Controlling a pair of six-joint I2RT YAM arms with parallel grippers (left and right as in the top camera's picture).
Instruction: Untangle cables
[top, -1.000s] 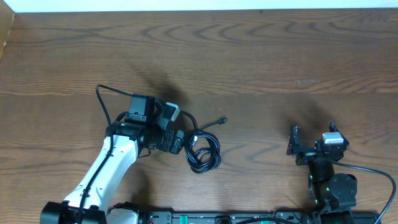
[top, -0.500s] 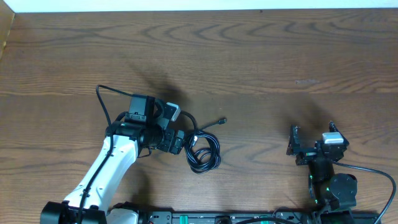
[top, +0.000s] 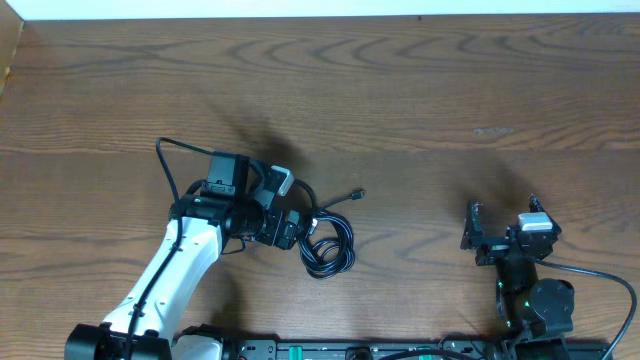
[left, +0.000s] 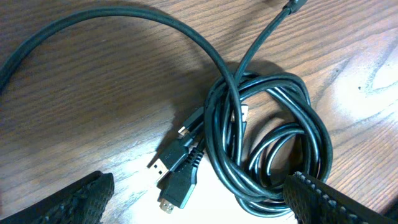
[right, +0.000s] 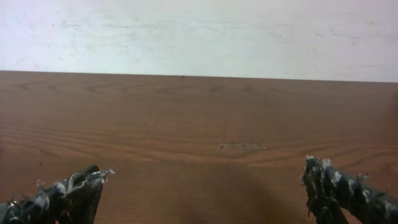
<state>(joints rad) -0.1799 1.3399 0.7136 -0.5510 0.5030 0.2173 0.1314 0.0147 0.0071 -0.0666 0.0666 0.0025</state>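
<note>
I see my left gripper (top: 295, 206) spread wide just over the worktop (top: 420, 90), its fingers either side of the cables (left: 219, 146), a black coil with plug ends that seems ungripped, while my right gripper (right: 208, 196), also spread, sits well apart and holds nothing.

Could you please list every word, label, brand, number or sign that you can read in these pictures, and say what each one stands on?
No text can be read anywhere.
Thin black coiled cables and their plug ends: no legible marking.
Brown wooden table: only a pale scuff, not writing.
</note>
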